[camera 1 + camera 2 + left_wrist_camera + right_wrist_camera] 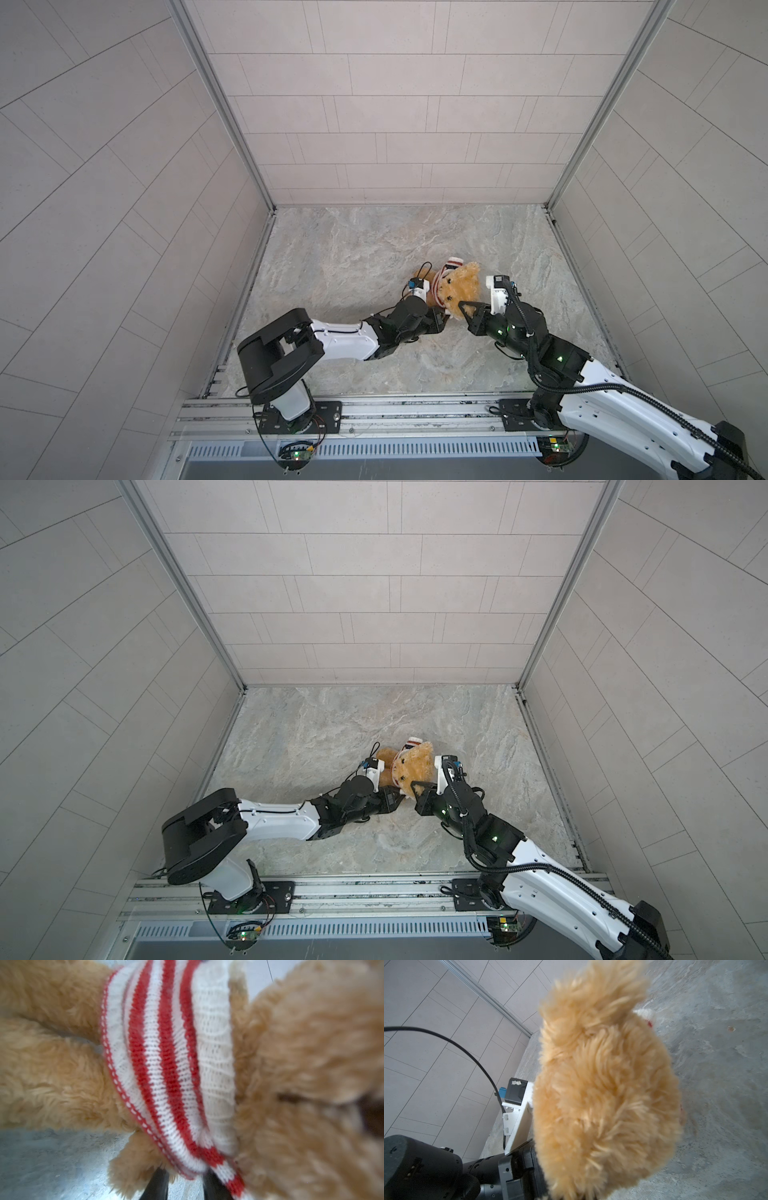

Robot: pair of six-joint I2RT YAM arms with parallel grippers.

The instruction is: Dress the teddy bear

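Marbled grey tabletop bears the fluffy golden-brown teddy bear, centre. My right gripper clamps its head fur; my left gripper shows no clear hold. Red-and-white striped knitted sweater covers its torso.

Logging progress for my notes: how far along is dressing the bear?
Done: the striped sweater is on the teddy bear, spread over its torso. In hand: right gripper pinches the head fur; left gripper's jaws sit at the hem. Left: sleeves unclear.
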